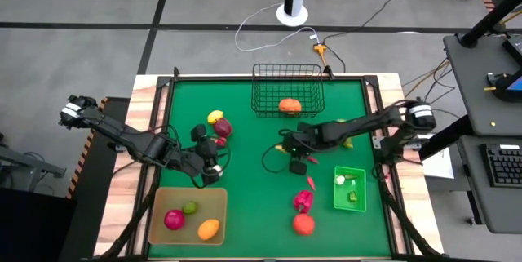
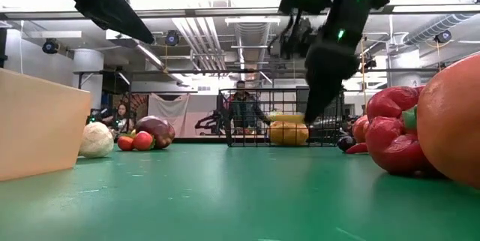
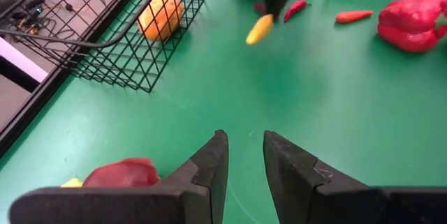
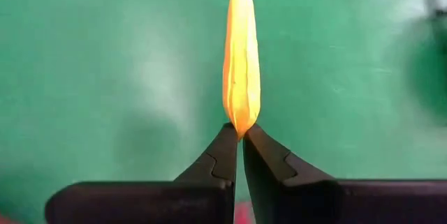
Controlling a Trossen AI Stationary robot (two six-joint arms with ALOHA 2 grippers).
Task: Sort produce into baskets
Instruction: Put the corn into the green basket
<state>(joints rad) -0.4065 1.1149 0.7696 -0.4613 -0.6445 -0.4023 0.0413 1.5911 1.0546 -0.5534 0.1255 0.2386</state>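
right gripper [image 4: 239,132]: pinched on the tip of a yellow chilli [image 4: 241,60], held up over mid-mat
left gripper [image 3: 244,155]: fingers slightly apart, nothing in them
open room: bare green mat [image 1: 253,188] just right of tan tray [image 1: 159,221]
wire basket [image 1: 285,91]: at far edge, orange piece [image 1: 289,106] inside
hard to see: bin contents

Overhead camera straight down, low one level across the green mat [image 1: 245,131], wrist cameras close, all but the right wrist one sharing the wire basket [image 1: 286,91].
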